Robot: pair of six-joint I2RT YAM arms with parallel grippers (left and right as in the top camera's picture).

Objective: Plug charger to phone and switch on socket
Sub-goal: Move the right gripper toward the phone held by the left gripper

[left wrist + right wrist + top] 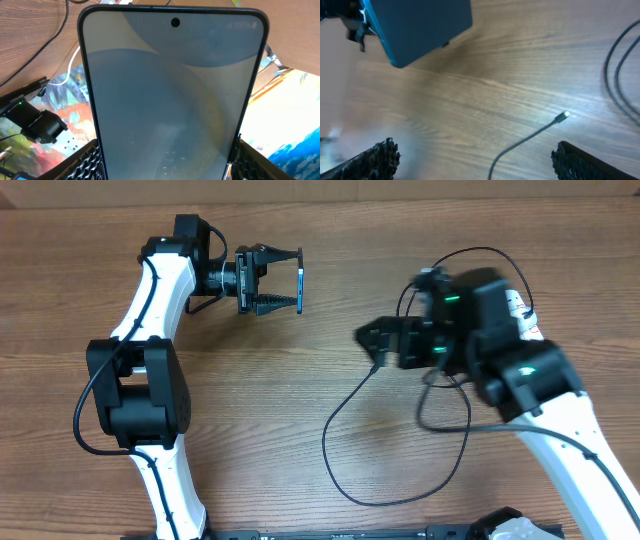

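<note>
My left gripper (283,280) is shut on the phone (301,288) and holds it on edge above the table at the back left. In the left wrist view the phone's grey-lit screen (172,95) fills the frame between my fingers (165,167). My right gripper (372,345) is open and blurred, hovering over the charger's thin black cable (330,460). In the right wrist view the cable's connector tip (563,116) lies on the wood ahead of my open fingers (475,160), and the phone's teal back (415,27) shows at top left. The socket (520,312) is mostly hidden under my right arm.
The black cable runs in loose loops across the wooden table (300,400) from the middle toward the right, with more loops behind my right arm (480,255). Two strands of it cross the right edge of the right wrist view (620,75).
</note>
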